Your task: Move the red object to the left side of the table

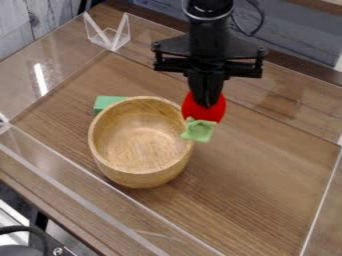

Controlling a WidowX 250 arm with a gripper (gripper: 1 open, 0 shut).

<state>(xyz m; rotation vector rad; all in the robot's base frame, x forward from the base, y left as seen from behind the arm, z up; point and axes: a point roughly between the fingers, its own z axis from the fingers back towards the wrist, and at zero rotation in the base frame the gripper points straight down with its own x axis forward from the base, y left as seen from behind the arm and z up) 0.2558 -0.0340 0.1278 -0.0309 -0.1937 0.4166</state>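
- The red object (207, 109) hangs just beneath the pincer (205, 99), gripped between its fingers and lifted off the table (267, 190), with its light green cap pointing down.
- The pincer points almost straight down, clenched on the red object.
- The wooden bowl (139, 140) stands below the pincer, towards the picture's left. The green cap is at the bowl's right rim; whether they touch I cannot tell.
- A flat green piece (106, 102) lies farther left of the pincer, just behind the bowl.
- Clear acrylic walls (40, 80) edge the table, well apart from the pincer.
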